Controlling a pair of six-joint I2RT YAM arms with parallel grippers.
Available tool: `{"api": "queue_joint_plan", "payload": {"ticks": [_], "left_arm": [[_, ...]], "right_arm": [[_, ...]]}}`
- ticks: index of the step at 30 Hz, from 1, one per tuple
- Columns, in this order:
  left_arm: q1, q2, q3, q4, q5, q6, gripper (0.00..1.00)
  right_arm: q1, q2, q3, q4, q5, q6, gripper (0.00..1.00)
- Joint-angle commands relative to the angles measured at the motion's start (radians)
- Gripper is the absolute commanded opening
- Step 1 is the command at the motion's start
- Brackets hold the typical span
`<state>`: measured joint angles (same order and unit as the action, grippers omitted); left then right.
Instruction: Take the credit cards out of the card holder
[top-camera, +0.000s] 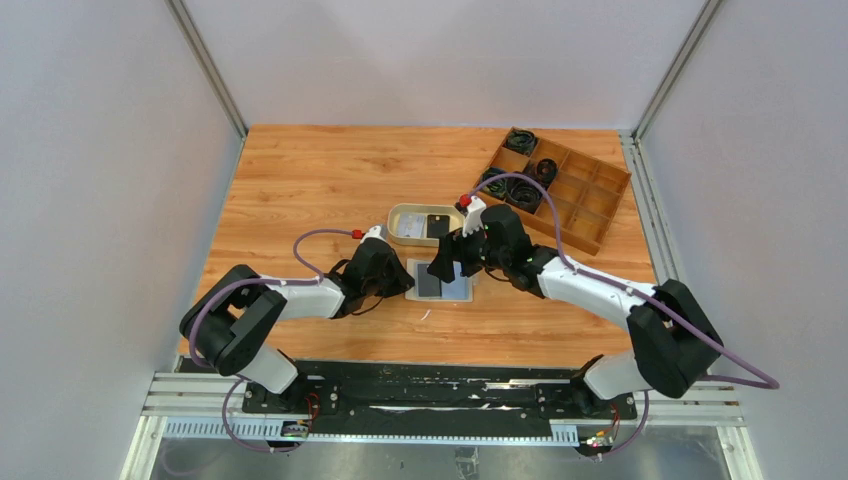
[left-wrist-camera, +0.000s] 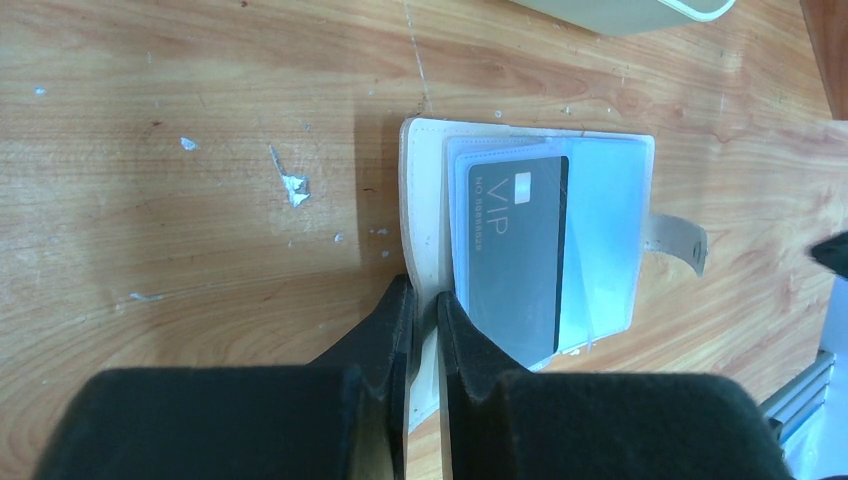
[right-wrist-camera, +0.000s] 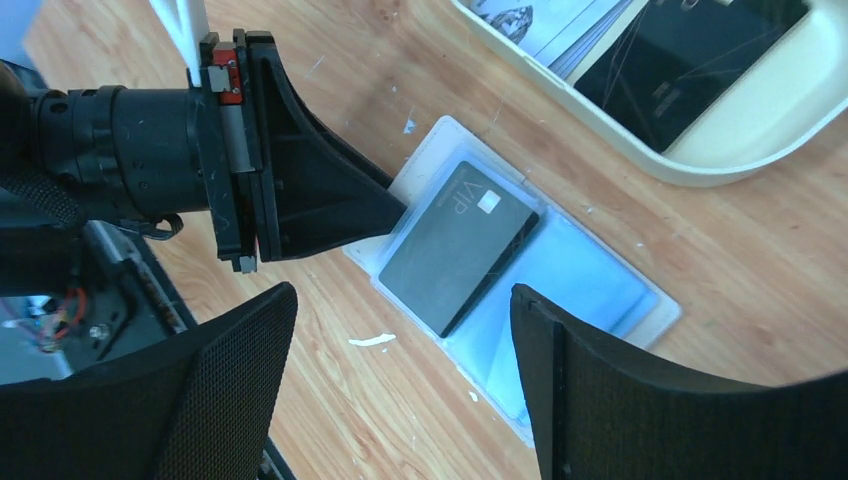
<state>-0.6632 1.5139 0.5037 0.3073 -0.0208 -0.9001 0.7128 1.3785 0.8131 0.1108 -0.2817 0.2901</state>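
Hold the left gripper's (left-wrist-camera: 425, 300) jaws pinched on the cream edge of the card holder (left-wrist-camera: 420, 180), open on the tabletop (left-wrist-camera: 200, 200) near the dish (right-wrist-camera: 700, 160), and lower the right gripper's (right-wrist-camera: 400, 300) spread jaws onto the grey VIP card (left-wrist-camera: 515, 250), drawing it flat off the clear sleeves (left-wrist-camera: 600, 230).

The table (top-camera: 300, 180) is showing orange-brown wood grain, flecked with white paint spots. The card holder (left-wrist-camera: 422, 200) is showing cream along its edges, with a pale blue, see-through plastic pocket (left-wrist-camera: 600, 230) inside. The credit card (left-wrist-camera: 515, 250) is looking dark grey, carrying pale "VIP" lettering and a small light square. The dish (right-wrist-camera: 700, 165) is showing cream, and the card in the dish (right-wrist-camera: 690, 60) is looking black. The tray (top-camera: 600, 215) is showing brown, its coils (top-camera: 520, 140) black. The left gripper (left-wrist-camera: 425, 330) and right gripper (right-wrist-camera: 400, 300) are showing matt black, and the cables (top-camera: 310, 245) are showing purple.
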Motion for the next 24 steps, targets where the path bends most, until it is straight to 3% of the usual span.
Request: {"api": "queue_joint_plan", "payload": {"ticks": [1, 11, 24], "left_arm": [[0.003, 0.073, -0.039, -0.157, -0.031, 0.043, 0.00], [0.003, 0.110, -0.039, -0.156, -0.048, 0.046, 0.00], [0.003, 0.137, -0.030, -0.156, -0.046, 0.049, 0.00]], "right_arm": [[-0.071, 0.065, -0.068, 0.234, -0.257, 0.154, 0.81], [-0.108, 0.231, -0.169, 0.487, -0.312, 0.337, 0.79], [-0.131, 0.280, -0.233, 0.541, -0.212, 0.348, 0.78]]}}
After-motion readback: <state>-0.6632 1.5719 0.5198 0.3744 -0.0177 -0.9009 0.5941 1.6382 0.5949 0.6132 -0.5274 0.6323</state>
